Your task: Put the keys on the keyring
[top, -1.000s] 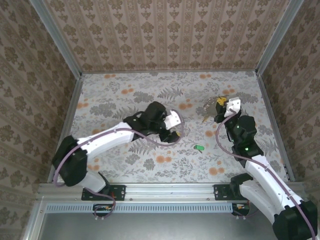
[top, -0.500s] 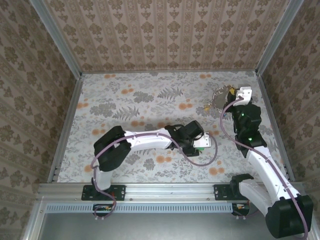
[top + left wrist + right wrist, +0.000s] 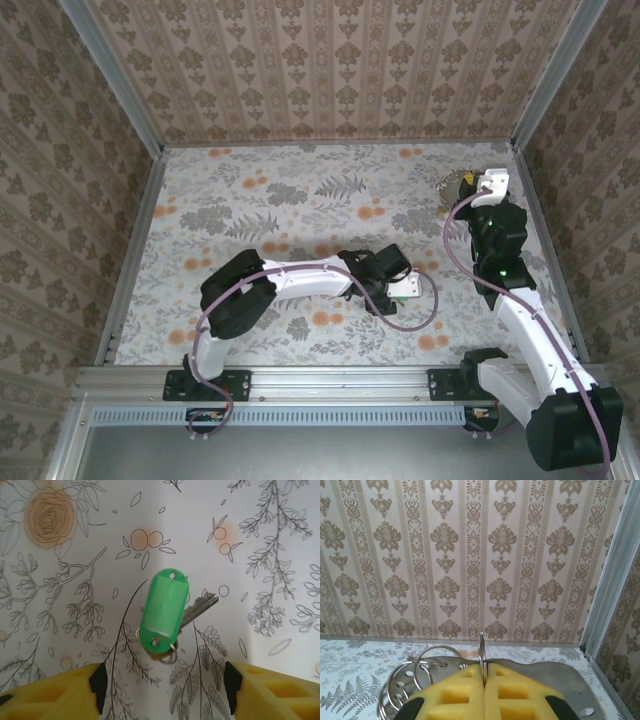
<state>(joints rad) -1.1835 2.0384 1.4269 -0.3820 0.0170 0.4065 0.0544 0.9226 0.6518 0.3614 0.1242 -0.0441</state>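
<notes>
Our left tool (image 3: pixel 163 689) hangs released over the green key (image 3: pixel 164 611), which lies flat on the tabletop (image 3: pixel 260 540) between its fingers. Closing too high could skid the thin tag away. Our right tool (image 3: pixel 484 682) is clenched on the keyring (image 3: pixel 481 647), held upright, and so narrow a pinch could let it twist.

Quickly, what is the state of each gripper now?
Left gripper: open, holding nothing, above the green key.
Right gripper: shut on the keyring.
</notes>
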